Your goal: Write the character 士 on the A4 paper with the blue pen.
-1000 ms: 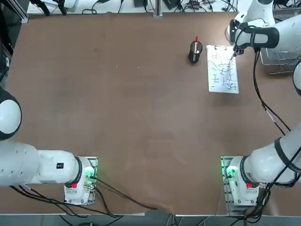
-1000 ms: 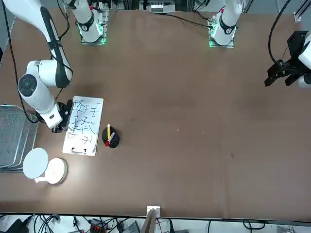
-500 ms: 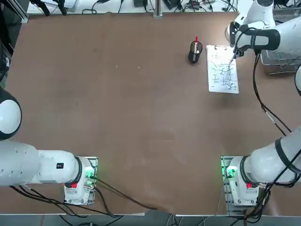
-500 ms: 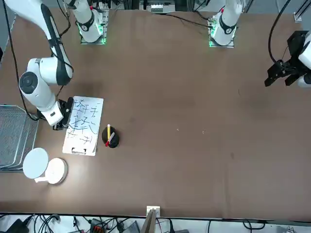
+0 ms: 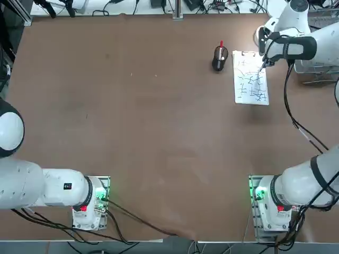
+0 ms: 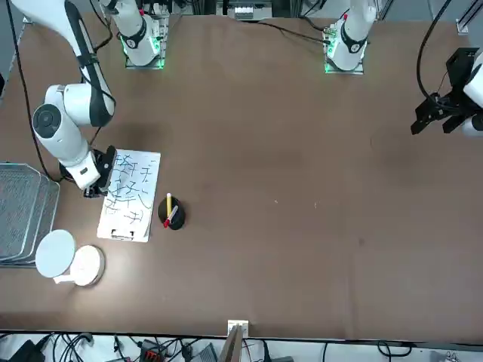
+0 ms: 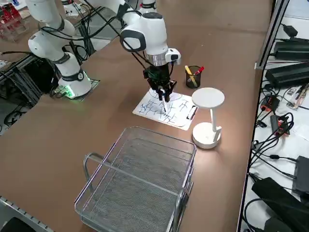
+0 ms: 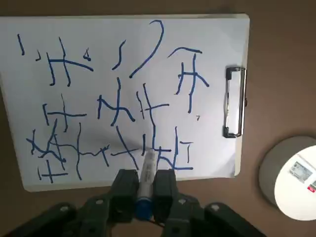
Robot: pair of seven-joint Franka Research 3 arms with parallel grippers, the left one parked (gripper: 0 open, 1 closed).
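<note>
Brown tabletop (image 5: 159, 116) fills the scene, and the paper (image 5: 250, 77) lies near its far right corner, its clip (image 8: 234, 101) on the short edge away from the robot. Blue strokes cover the sheet. Over the paper's right long edge hangs the right tool (image 8: 145, 183), its fingers closed on the pen (image 8: 146, 182), whose tip points down at the sheet beside the strokes there. Just left of the paper stands a black pen cup (image 5: 220, 57). Right of the paper are a wire basket (image 7: 140, 183) and a white lamp (image 7: 207, 116).
</note>
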